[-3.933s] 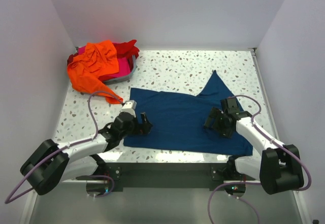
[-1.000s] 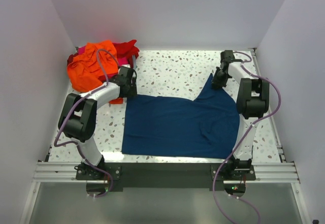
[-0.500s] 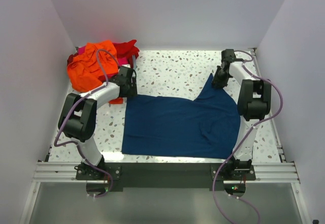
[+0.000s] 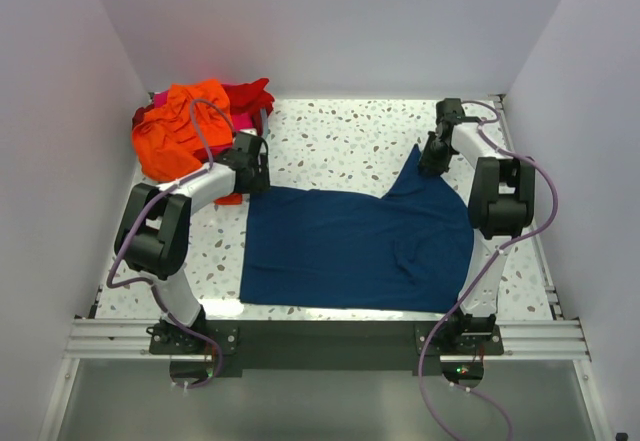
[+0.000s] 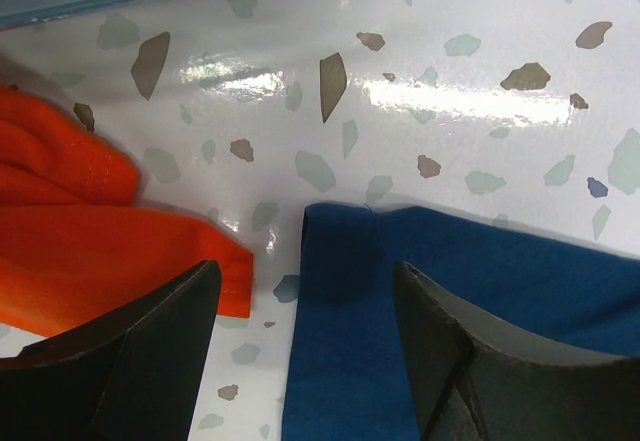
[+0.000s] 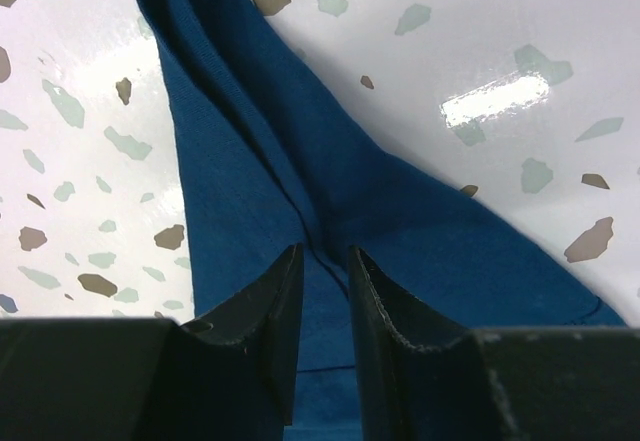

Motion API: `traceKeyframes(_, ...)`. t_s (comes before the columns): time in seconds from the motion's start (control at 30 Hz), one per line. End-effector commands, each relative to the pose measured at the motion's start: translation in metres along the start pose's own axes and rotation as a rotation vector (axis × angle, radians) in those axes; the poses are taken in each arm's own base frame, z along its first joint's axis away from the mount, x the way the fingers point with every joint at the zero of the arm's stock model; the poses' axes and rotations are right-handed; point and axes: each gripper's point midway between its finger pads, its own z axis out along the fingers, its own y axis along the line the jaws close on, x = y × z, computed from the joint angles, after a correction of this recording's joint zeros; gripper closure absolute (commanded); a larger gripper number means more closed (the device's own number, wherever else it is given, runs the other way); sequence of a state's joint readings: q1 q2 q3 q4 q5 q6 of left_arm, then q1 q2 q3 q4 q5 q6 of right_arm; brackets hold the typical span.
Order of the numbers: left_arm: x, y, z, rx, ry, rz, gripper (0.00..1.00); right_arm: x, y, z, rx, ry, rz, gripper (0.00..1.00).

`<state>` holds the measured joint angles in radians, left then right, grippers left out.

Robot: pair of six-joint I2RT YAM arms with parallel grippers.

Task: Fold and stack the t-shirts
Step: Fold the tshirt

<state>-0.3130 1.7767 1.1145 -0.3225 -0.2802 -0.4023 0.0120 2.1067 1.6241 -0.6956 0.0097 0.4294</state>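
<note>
Over the navy t-shirt (image 4: 355, 246) — left hand (image 5: 305, 296) released, right hand (image 6: 325, 261) nearly clenched, grasp unclear.

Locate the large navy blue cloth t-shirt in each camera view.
Top external: navy blue cloth t-shirt spread flat mid-table.
Left wrist: its corner, lower centre and right.
Right wrist: pointed strip, top left to bottom.
Shared landmark: speckled terrazzo tabletop.

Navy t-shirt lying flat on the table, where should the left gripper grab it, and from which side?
Probably its far-left corner, from straight above. The navy t-shirt lies flat, so only an edge can be pinched; this corner lies on bare table, clear of the orange t-shirt, and the left gripper hangs open right over it.
</note>
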Motion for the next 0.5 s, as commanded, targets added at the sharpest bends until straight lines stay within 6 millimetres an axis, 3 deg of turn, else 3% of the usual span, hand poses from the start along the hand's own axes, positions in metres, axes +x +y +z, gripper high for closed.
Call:
traceKeyframes(0.0,-0.017,0.001,-0.004,0.016,-0.056,-0.031,0.26,-0.006,0.000,-0.006,0.001,-0.021,-0.012,0.71)
traceKeyframes(0.47,-0.018,0.001,-0.003,0.022,-0.053,-0.032,0.26,0.002,0.000,0.008,-0.006,0.006,-0.006,0.71)
